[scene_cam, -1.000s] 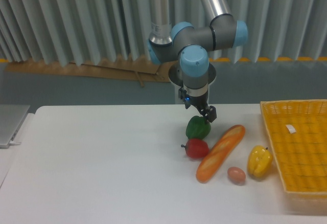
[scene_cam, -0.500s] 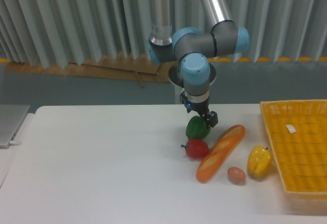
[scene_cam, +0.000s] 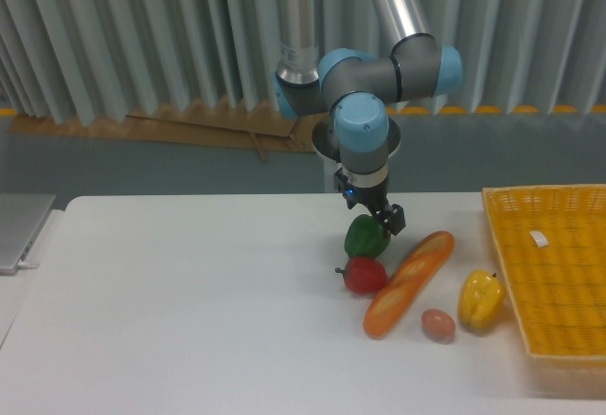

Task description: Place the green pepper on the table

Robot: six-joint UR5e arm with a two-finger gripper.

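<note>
The green pepper [scene_cam: 365, 237] rests on the white table [scene_cam: 189, 320], its lower edge against the red pepper [scene_cam: 364, 275]. My gripper [scene_cam: 376, 218] hangs straight down well above the green pepper's top. One dark fingertip [scene_cam: 394, 219] shows at the pepper's upper right, well off its skin; the other finger shows at the gripper's left. The jaws look spread well above the pepper rather than clamped on it.
A baguette [scene_cam: 409, 282] lies diagonally right of the red pepper. A brown egg [scene_cam: 437, 323] and a yellow pepper [scene_cam: 481, 299] sit further right, beside the yellow woven basket [scene_cam: 554, 282]. A grey laptop edge [scene_cam: 19, 230] is at the far left.
The arm shifted slightly, staying at about the same height. The green pepper has stayed in the same spot beside the red pepper.
</note>
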